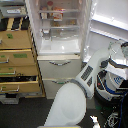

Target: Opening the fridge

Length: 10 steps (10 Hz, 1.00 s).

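Note:
The tall off-white fridge point(59, 64) stands in the middle of the exterior view. Its large upper door point(106, 15) is swung wide to the exterior view's right, and the lit shelves point(59, 22) hold several items. The two lower drawers point(59, 70) with curved silver handles are closed. My white arm point(86, 76) rises from the bottom centre toward the lower edge of the open door. The gripper point(88, 51) seems to sit by that edge, but it is too blurred to read its fingers.
A tan wooden drawer cabinet point(17, 55) stands against the fridge on the exterior view's left, with some drawers pulled out. White, black and blue parts fill the lower right side. Dark floor point(20, 112) lies in front of the cabinet.

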Available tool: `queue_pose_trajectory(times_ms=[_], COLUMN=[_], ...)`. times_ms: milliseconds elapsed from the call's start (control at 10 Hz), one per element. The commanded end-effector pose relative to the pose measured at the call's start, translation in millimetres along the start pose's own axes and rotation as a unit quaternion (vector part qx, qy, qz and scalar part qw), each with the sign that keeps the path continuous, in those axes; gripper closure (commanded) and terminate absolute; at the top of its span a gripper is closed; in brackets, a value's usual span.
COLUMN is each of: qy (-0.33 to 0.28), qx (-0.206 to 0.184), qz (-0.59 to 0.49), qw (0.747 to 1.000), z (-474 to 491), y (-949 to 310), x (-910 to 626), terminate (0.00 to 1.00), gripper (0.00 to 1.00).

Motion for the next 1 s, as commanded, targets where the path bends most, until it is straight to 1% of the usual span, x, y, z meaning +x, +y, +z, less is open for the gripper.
queue_pose_trajectory(times_ms=[100, 200, 300, 400, 500, 700, 800, 900, 1000], qy=[0.072, 0.078, 0.088, 0.086, 0.078, 0.063, 0.067, 0.062, 0.036], qx=[-0.038, -0.041, -0.036, -0.034, -0.035, -0.037, -0.035, -0.035, -0.014], qz=[0.187, 0.220, 0.250, 0.287, 0.303, 0.354, 0.364, 0.388, 0.418], qw=[0.979, 0.971, 0.964, 0.953, 0.949, 0.932, 0.929, 0.919, 0.907], z=[-107.2, -116.1, -123.0, -124.4, -122.5, -128.4, -134.7, -140.6, -141.6], y=[90.6, 99.5, 100.2, 83.2, 75.6, 46.6, 39.3, 28.3, -6.1], x=[-401.6, -469.9, -535.6, -613.4, -639.8, -717.4, -734.6, -764.9, -805.1], terminate=[0.00, 0.00, 0.00, 0.00, 0.00, 0.00, 0.00, 0.00, 0.00], gripper=[0.00, 0.00, 0.00, 0.00, 0.00, 0.00, 0.00, 0.00, 0.00])
